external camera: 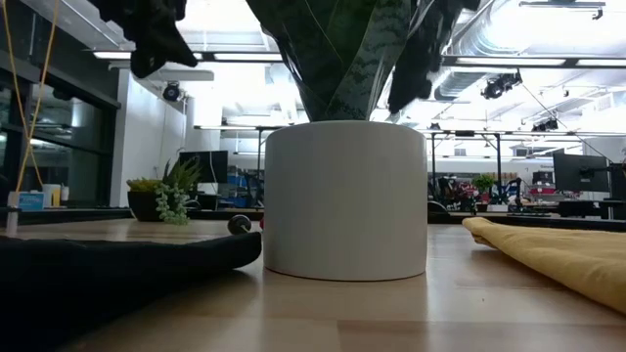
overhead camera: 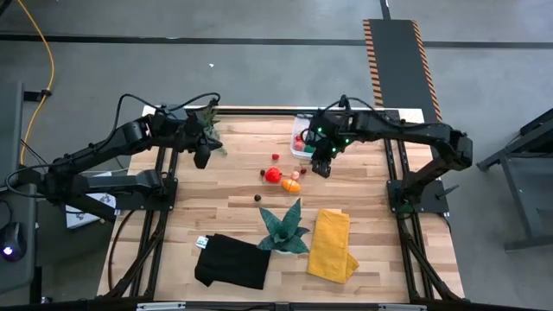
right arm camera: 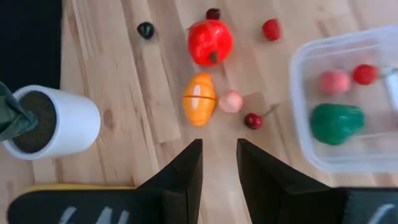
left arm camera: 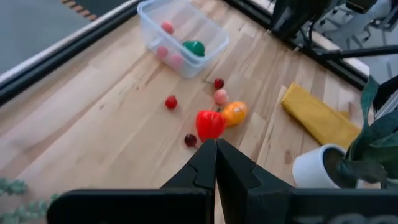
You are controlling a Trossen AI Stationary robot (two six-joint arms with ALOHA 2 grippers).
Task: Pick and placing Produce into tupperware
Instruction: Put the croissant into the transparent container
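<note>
From above, the right end effector (overhead camera: 321, 166) hovers beside the tupperware (overhead camera: 301, 149), loose produce (overhead camera: 275, 174) nearby; left end effector (overhead camera: 201, 159) waits, closed. Right wrist view: fingers narrowly apart, empty, over bare surface (right arm camera: 124, 93). The orange piece (right arm camera: 199, 98) and pink piece (right arm camera: 230, 101) touch, so a descent may nudge both

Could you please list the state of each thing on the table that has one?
tupperware: open, lidless, holding green, pink and red pieces.
loose produce: lying outside the tub.
yellow cloth: folded, flat.
black cloth: folded, flat.
left gripper: shut, empty.
right gripper: open, empty, above the table.
</note>
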